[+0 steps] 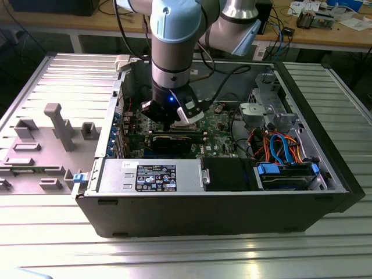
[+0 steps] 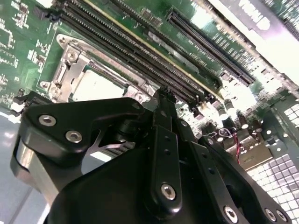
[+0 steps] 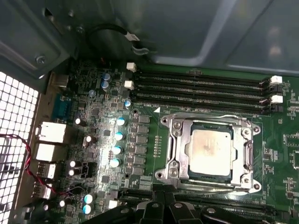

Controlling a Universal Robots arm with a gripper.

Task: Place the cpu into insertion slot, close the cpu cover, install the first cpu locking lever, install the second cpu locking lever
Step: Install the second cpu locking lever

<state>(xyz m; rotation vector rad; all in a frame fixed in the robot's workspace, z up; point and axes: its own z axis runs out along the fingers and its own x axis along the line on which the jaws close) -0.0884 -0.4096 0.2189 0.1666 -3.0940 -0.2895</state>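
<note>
The cpu (image 3: 211, 152) — a flat square chip with a dull silver-grey top — sits in the insertion slot (image 3: 187, 154), and the cpu cover (image 3: 177, 140), a thin bright metal frame, appears to lie closed around it, its window showing the chip. Long black memory slots (image 3: 201, 88) run just beside the socket on the green motherboard (image 3: 149, 140). The open computer case (image 1: 232, 209) rests on a ribbed metal desk (image 1: 174, 256). The gripper (image 2: 163, 100) hangs over the board near the socket; its fingers are together, holding nothing.
</note>
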